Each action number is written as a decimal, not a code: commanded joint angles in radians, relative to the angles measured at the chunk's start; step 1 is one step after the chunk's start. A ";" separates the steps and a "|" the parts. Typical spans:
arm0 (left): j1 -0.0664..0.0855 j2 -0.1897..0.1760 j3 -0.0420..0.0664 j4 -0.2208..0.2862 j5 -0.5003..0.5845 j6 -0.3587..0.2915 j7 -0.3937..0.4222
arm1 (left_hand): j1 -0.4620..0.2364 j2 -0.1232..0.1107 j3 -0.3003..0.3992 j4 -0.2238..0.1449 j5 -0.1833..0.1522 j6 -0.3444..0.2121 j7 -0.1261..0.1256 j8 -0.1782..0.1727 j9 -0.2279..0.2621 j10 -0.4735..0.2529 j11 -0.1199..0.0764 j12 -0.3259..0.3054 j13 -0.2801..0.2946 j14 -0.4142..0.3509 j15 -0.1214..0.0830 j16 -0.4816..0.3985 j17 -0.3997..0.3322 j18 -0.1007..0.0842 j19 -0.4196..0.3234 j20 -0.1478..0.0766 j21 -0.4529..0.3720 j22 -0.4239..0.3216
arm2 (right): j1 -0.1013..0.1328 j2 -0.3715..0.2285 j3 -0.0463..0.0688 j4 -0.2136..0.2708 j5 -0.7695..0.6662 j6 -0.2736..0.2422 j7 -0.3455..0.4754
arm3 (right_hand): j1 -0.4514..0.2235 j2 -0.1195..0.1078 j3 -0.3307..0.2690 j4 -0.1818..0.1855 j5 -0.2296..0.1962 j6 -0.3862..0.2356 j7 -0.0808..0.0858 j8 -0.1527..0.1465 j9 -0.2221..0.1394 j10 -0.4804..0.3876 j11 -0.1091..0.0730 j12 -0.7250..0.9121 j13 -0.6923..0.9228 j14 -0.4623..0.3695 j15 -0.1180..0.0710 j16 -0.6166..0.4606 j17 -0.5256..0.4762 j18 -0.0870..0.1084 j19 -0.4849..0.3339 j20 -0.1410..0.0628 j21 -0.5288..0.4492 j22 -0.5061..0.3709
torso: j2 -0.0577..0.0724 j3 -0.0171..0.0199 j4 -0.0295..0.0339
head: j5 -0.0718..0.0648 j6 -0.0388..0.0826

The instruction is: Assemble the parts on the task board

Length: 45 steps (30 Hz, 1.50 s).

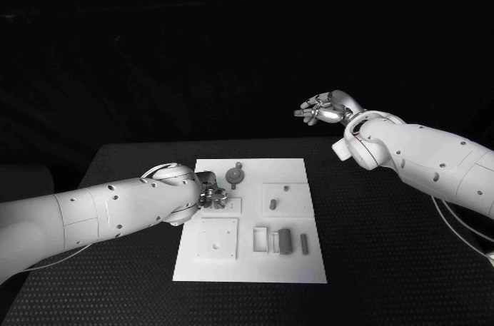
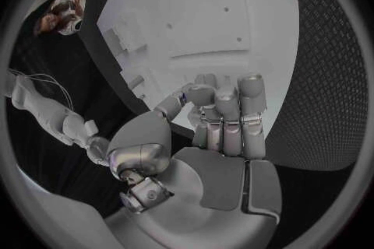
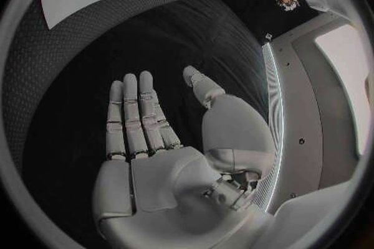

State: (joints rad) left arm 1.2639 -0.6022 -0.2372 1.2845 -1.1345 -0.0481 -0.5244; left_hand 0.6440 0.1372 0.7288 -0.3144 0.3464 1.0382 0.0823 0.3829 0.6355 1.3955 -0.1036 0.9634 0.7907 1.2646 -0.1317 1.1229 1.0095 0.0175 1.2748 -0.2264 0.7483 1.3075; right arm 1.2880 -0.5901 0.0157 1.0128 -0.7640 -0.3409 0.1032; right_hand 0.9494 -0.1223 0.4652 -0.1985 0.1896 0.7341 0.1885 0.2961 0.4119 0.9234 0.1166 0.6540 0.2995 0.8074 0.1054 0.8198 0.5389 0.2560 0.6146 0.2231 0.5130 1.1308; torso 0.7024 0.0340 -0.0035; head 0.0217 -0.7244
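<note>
The task board (image 1: 293, 219), a single white plate, lies at the middle of the black tabletop (image 1: 391, 255). The left hand (image 1: 211, 195) sits over the board's left edge, about halfway along it; the white left forearm hides most of it in the head view. In the left wrist view the left hand (image 2: 222, 121) has its fingers (image 2: 251, 96) curled in toward the thumb above the board (image 2: 226, 25); whether a part is pinched between them cannot be made out. The right hand (image 1: 328, 109) is raised beyond the board's far right corner, well apart from it. The right wrist view shows the right hand (image 3: 156, 131) flat, fingers (image 3: 133, 112) straight and spread, thumb out, holding nothing.

Parts on the board are small and hard to count exactly: a round knobbed part (image 1: 235, 175) near the far edge, two upright pegs (image 1: 276, 199) near the centre, a square plate (image 1: 218, 238) at the near left, and about three oblong blocks (image 1: 285, 241) side by side at the near right.
</note>
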 commanded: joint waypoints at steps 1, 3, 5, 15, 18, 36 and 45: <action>0.000 0.002 -0.001 -0.001 0.001 0.003 0.001 | 0.004 0.009 0.028 0.023 0.004 0.159 -0.084 0.007 0.001 -0.002 -0.009 0.003 -0.001 -0.005 -0.004 0.007 -0.002 0.054 0.007 0.002 0.007 0.021 | 0.000 0.000 0.000 0.000 0.003 0.011 0.011 | -0.001 0.011 -0.006 0.003 0.000 0.016 0.033 0.006 -0.001 -0.107 0.037 -0.004 -0.002 -0.002 0.006 -0.006 0.001 -0.014 -0.010 0.000 -0.004 0.001 | 0.000 -0.0002 -0.0001 | 0.001 -0.001; 0.000 0.002 -0.001 -0.002 0.003 0.003 0.000 | 0.003 0.009 0.029 0.023 0.002 0.158 -0.084 0.006 0.001 -0.003 -0.009 0.004 -0.002 -0.005 -0.004 0.007 -0.003 0.054 0.007 0.002 0.007 0.021 | 0.000 -0.001 0.000 0.001 0.003 0.011 0.011 | -0.001 0.011 -0.006 0.003 0.000 0.016 0.033 0.006 -0.001 -0.107 0.037 -0.004 -0.002 -0.002 0.006 -0.007 0.001 -0.014 -0.010 0.000 -0.004 0.002 | 0.000 0.0003 0.0003 | 0.000 -0.001; 0.000 0.001 -0.001 -0.002 0.003 -0.005 0.000 | 0.003 0.009 0.029 0.024 0.000 0.158 -0.083 0.006 0.001 -0.003 -0.009 0.004 -0.002 -0.006 -0.004 0.007 -0.003 0.055 0.006 0.002 0.007 0.021 | 0.000 -0.001 0.000 0.001 0.004 0.011 0.011 | -0.001 0.011 -0.006 0.003 0.000 0.016 0.032 0.006 -0.002 -0.107 0.037 -0.004 -0.002 -0.002 0.006 -0.007 0.001 -0.014 -0.010 0.000 -0.004 0.002 | 0.000 0.0000 0.0007 | 0.001 -0.001; -0.001 0.002 -0.001 -0.004 0.003 -0.033 0.005 | -0.001 0.011 0.033 0.024 -0.024 0.156 -0.083 0.006 0.002 -0.004 -0.008 0.006 -0.004 -0.007 -0.004 0.010 -0.011 0.055 0.007 0.001 0.008 0.020 | 0.000 0.001 0.000 0.001 0.004 0.012 0.011 | -0.002 0.011 -0.006 0.004 0.000 0.017 0.032 0.007 -0.002 -0.107 0.037 -0.004 -0.003 -0.002 0.006 -0.007 0.002 -0.014 -0.010 0.000 -0.004 0.002 | 0.001 0.0005 -0.0005 | 0.001 0.000; -0.001 0.004 -0.001 -0.004 0.004 -0.028 0.005 | -0.002 0.011 0.034 0.024 -0.029 0.155 -0.082 0.005 0.003 -0.004 -0.008 0.006 -0.005 -0.007 -0.005 0.011 -0.012 0.055 0.007 0.001 0.008 0.020 | 0.000 0.000 0.000 0.001 0.004 0.012 0.011 | -0.002 0.011 -0.006 0.004 0.000 0.017 0.032 0.007 -0.002 -0.107 0.037 -0.004 -0.003 -0.002 0.006 -0.007 0.002 -0.014 -0.010 0.000 -0.004 0.002 | 0.001 0.0007 -0.0004 | 0.001 0.000; -0.004 0.010 -0.001 -0.011 0.011 -0.007 0.002 | -0.003 0.012 0.036 0.024 -0.038 0.153 -0.082 0.004 0.003 -0.005 -0.007 0.007 -0.005 -0.008 -0.005 0.012 -0.015 0.055 0.006 0.001 0.008 0.019 | 0.000 -0.001 0.000 0.002 0.004 0.012 0.011 | -0.002 0.012 -0.006 0.004 0.000 0.017 0.032 0.007 -0.003 -0.107 0.037 -0.003 -0.004 -0.003 0.006 -0.008 0.004 -0.014 -0.010 0.000 -0.005 0.003 | 0.000 0.0002 -0.0001 | 0.001 -0.002; -0.009 0.011 -0.001 -0.013 0.003 -0.006 0.000 | -0.005 0.014 0.037 0.025 -0.056 0.149 -0.080 0.003 0.004 -0.007 -0.006 0.008 -0.006 -0.010 -0.005 0.014 -0.019 0.055 0.005 0.001 0.008 0.019 | 0.000 -0.002 0.000 0.003 0.004 0.013 0.011 | -0.002 0.012 -0.007 0.005 0.000 0.018 0.032 0.007 -0.003 -0.107 0.037 -0.003 -0.005 -0.003 0.006 -0.008 0.004 -0.014 -0.010 0.000 -0.005 0.003 | 0.000 -0.0004 0.0001 | 0.001 -0.003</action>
State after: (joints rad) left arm 1.2600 -0.5942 -0.2363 1.2719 -1.1293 -0.0646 -0.5254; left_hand 0.6405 0.1408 0.7358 -0.3133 0.2931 1.0383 0.0822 0.3823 0.6400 1.3951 -0.1032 0.9671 0.7854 1.2618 -0.1346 1.1305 0.9910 0.0176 1.2756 -0.2244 0.7521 1.3079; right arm 1.2877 -0.5919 0.0157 1.0141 -0.7594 -0.3400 0.1034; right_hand 0.9494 -0.1223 0.4624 -0.1957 0.1896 0.7341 0.1884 0.2997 0.4104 0.9234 0.1166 0.6540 0.2960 0.8075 0.1054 0.8161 0.5415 0.2560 0.6109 0.2268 0.5130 1.1322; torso 0.7025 0.0340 -0.0034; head 0.0229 -0.7270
